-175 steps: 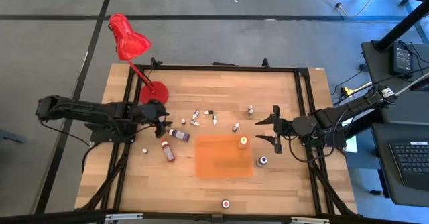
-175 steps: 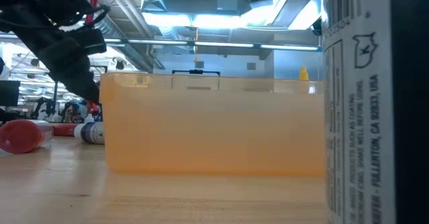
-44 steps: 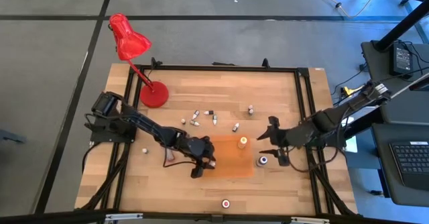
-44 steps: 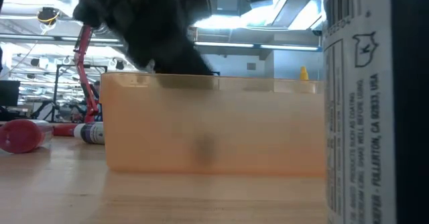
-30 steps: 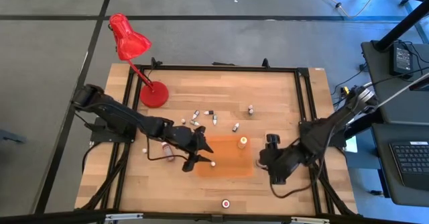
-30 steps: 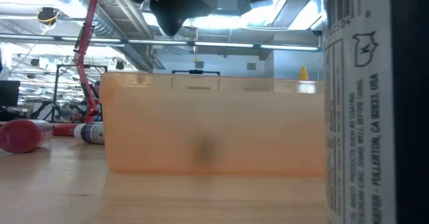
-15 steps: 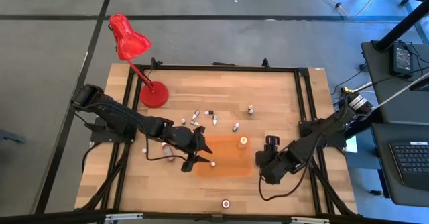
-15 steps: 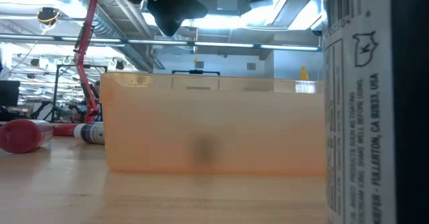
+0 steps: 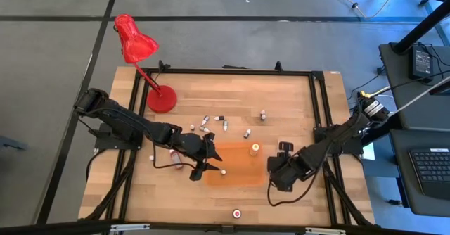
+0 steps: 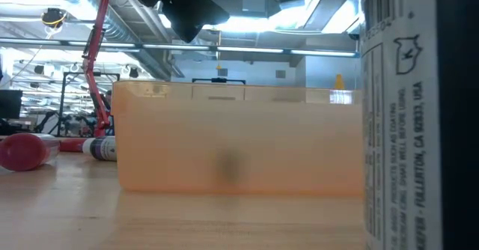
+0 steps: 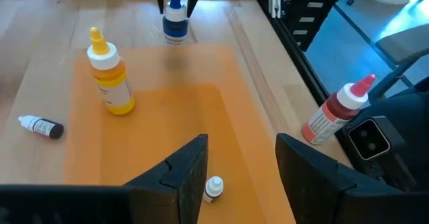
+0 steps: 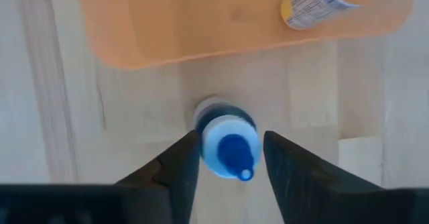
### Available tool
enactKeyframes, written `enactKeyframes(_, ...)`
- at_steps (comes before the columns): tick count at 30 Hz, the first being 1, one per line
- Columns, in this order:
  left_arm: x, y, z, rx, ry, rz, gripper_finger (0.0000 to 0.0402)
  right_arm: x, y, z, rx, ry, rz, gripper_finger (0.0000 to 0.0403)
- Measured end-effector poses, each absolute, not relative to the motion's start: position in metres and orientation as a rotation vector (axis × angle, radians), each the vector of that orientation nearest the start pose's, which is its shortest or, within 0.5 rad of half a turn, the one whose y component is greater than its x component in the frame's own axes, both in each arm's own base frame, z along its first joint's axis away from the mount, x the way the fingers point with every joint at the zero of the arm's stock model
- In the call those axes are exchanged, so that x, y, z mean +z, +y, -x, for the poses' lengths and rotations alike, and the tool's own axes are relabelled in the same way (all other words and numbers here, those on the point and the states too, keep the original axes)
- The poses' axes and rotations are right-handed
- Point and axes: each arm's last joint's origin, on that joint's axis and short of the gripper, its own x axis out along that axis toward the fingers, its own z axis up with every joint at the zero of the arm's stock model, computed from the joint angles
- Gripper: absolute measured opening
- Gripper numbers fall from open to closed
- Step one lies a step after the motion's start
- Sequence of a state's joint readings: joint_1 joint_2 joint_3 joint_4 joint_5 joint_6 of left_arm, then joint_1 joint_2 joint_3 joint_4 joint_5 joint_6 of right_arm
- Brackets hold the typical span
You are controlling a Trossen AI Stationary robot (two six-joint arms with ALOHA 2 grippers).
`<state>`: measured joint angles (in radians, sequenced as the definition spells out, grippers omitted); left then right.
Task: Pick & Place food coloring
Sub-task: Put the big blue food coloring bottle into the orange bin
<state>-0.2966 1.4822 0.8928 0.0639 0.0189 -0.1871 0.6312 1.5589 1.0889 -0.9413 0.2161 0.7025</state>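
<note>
Food coloring bottles are scattered over the wooden table. A blue-capped bottle (image 12: 224, 143) (image 11: 174, 24) stands upright on the wood beside the orange tray (image 9: 235, 163). My right gripper (image 12: 231, 160) (image 9: 277, 170) is open and comes down from above with a finger on each side of it. My left gripper (image 11: 241, 163) (image 9: 205, 162) is open above the tray's left part. A tiny white-capped bottle (image 11: 213, 187) (image 9: 223, 172) stands in the tray just below its fingers, untouched. A yellow bottle (image 9: 254, 149) (image 11: 110, 76) stands upright in the tray. My right gripper's fingers (image 12: 177, 163) stand close on either side of the blue-capped bottle's cap (image 12: 231, 150), pointing down from above. I cannot tell whether they touch it. The bottle stands upright on the table.
A red desk lamp (image 9: 137, 45) stands at the far left corner. Several small bottles (image 9: 211, 122) lie beyond the tray, and one (image 9: 176, 161) lies under my left arm. A red-capped bottle (image 9: 237, 212) (image 11: 335, 113) stands near the near edge, close to the low camera (image 10: 419, 115).
My right gripper has moved across and down to the blue-capped bottle. My left gripper has moved across and up to its place above the tray.
</note>
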Motion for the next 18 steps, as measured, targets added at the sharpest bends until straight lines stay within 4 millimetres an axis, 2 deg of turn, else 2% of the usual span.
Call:
enactKeyframes(6, 0.231, -0.093, -0.303, -0.257, 0.557, 0.107, 0.0171, 0.215, 0.159, -0.228, -0.104, 1.322, -0.027, 0.0125)
enactKeyframes(13, 0.230, -0.093, -0.303, -0.260, 0.564, 0.091, 0.0171, 0.218, 0.159, -0.227, -0.104, 1.339, -0.020, 0.0119)
enactKeyframes(18, 0.242, -0.089, -0.290, -0.256, 0.581, 0.085, 0.0171, 0.251, 0.162, -0.232, -0.102, 1.307, -0.017, 0.0119)
